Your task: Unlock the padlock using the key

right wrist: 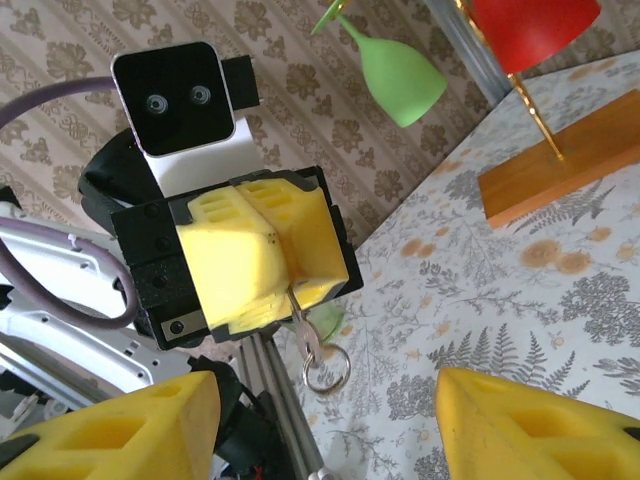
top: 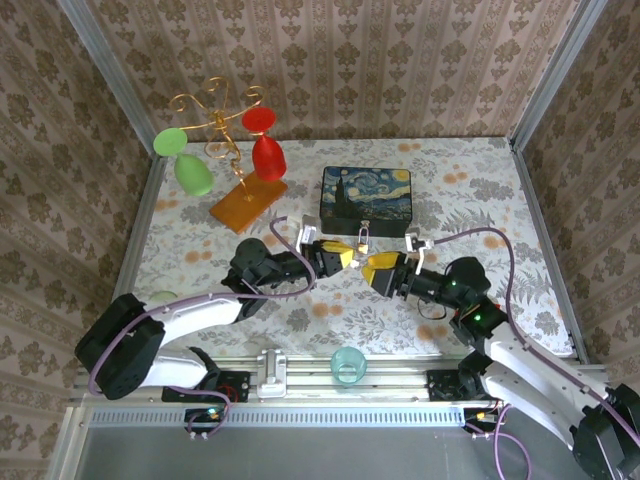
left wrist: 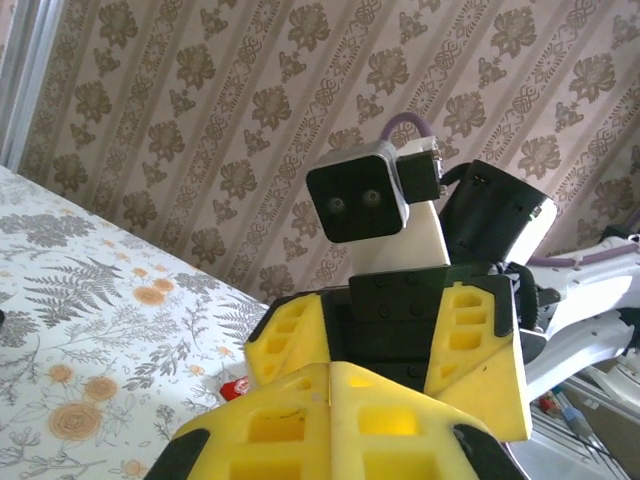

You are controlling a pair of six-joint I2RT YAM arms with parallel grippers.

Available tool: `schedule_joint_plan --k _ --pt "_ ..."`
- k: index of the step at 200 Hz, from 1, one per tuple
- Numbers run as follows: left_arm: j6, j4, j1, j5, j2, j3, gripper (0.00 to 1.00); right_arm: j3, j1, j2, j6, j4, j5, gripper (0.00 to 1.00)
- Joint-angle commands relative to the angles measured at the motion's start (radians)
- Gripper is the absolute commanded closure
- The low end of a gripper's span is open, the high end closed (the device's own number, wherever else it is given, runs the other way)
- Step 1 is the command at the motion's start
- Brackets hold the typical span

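Right wrist: left claw point(right wrist: 282, 265) pinches key point(right wrist: 303, 325), ring point(right wrist: 328, 375) dangling below; right claw point(right wrist: 328, 410) spread opposite. Risk: slim key pivots or slips out if right claw bumps it.

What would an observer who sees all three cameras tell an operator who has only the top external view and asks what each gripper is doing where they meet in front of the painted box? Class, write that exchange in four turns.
Operator: From above, the two grippers meet tip to tip. Is the left one holding anything?
Observer: Yes. The right wrist view shows the left gripper shut on a slim silver piece with a small ring on its free end. I cannot tell whether it is the key.
Operator: And the right one?
Observer: The left wrist view shows the right gripper open, its jaws wide apart with nothing held between them.
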Motion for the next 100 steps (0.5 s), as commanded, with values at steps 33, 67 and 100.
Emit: schedule_joint_plan --k 33,67,100 --pt "-0.029 0.08 -0.014 0.032 -0.003 0.028 1.0 0.06 -0.004 0.111 0.025 0.195 -0.094 0.58" --pt "-0.02 0.074 -0.017 0.009 -0.006 0.022 1.0 0.012 -0.001 0.124 0.105 0.345 -0.088 0.57" --pt "-0.028 0.108 -0.019 -0.005 -0.003 0.023 1.0 0.003 0.001 0.118 0.113 0.356 -0.094 0.59"
